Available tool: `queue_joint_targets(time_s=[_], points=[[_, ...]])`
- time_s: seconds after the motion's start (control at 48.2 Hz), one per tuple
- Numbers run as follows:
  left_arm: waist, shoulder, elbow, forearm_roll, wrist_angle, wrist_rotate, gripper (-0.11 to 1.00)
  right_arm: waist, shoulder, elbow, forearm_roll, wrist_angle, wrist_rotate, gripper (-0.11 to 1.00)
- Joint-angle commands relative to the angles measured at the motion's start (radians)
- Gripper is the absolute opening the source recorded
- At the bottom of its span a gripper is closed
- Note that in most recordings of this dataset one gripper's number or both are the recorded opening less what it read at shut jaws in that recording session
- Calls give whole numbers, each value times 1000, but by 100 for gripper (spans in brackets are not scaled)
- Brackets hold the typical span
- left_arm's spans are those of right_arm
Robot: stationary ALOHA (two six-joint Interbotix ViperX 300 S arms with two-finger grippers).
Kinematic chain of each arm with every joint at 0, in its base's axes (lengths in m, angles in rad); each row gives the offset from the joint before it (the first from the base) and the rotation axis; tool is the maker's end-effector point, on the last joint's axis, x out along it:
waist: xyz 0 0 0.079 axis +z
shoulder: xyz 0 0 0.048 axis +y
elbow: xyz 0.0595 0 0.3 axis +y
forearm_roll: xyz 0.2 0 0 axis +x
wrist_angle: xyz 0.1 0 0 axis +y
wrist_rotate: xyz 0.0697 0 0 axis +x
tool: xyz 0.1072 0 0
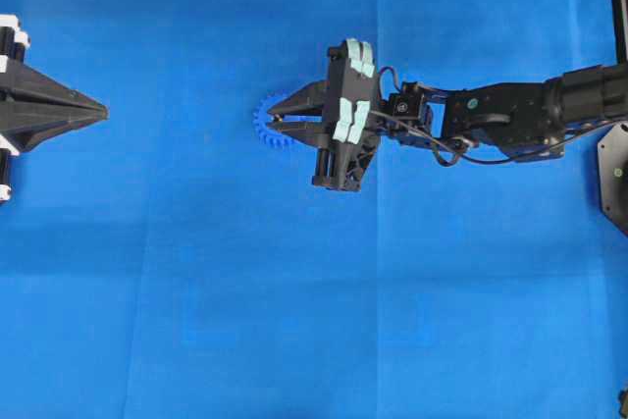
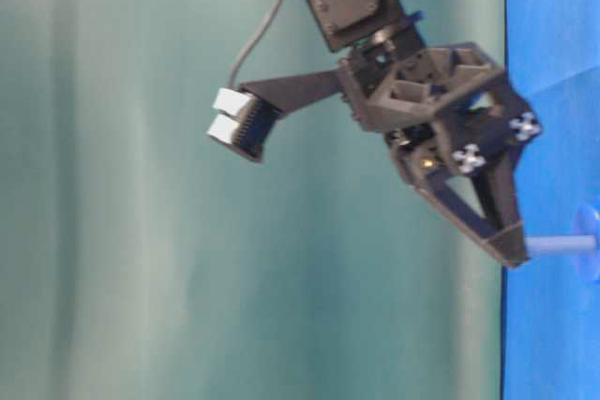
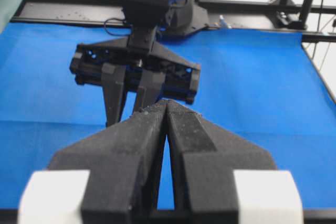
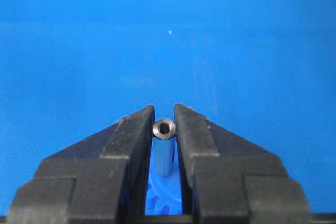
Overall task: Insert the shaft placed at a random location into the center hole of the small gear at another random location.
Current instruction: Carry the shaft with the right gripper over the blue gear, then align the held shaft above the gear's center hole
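Right gripper (image 4: 164,124): jaws nearly closed, clamped on the shaft (image 4: 164,128), a small silvery-grey pin with a hollow shiny end facing the wrist camera. Seen end-on between the two black fingers (image 4: 131,135), body running down toward blue gear teeth at the bottom edge of that view.

Shaft in the table-level view (image 2: 561,244): projecting from the fingertips toward the mat, its far end at the small gear (image 2: 591,243); seated or only touching, cannot tell. Center hole hidden in every view.

Small gear in the overhead view (image 1: 270,130): bright blue toothed rim showing just beyond the right gripper's tips (image 1: 275,122), mostly covered by them, lying flat on the blue mat (image 1: 294,321) near mid-table.

Right arm (image 1: 510,115): reaching in from the right edge, wrist tilted downward.

Left gripper (image 1: 98,110): far left edge of the overhead view, well apart from gear and shaft. Fingers (image 3: 136,145) pressed together in the left wrist view, nothing between them.
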Motion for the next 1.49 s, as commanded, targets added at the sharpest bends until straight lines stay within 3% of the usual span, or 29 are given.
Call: queue_joint_targets(time_s=[0.0,0.519,0.975,1.473], points=[[-2,3,-9,2,-6,-2,0,0,-3,-20,0,-20,0,3],[-2,3,-9,2,-6,-2,0,0,-5,-14,2,-21,0,3],[-2,3,-9,2,-6,-2,0,-6,-126,-5,-2,-21,-51,3],[-2,3,-9,2,-6,0,0,-21,-66,-5,25,-72,-51,3]])
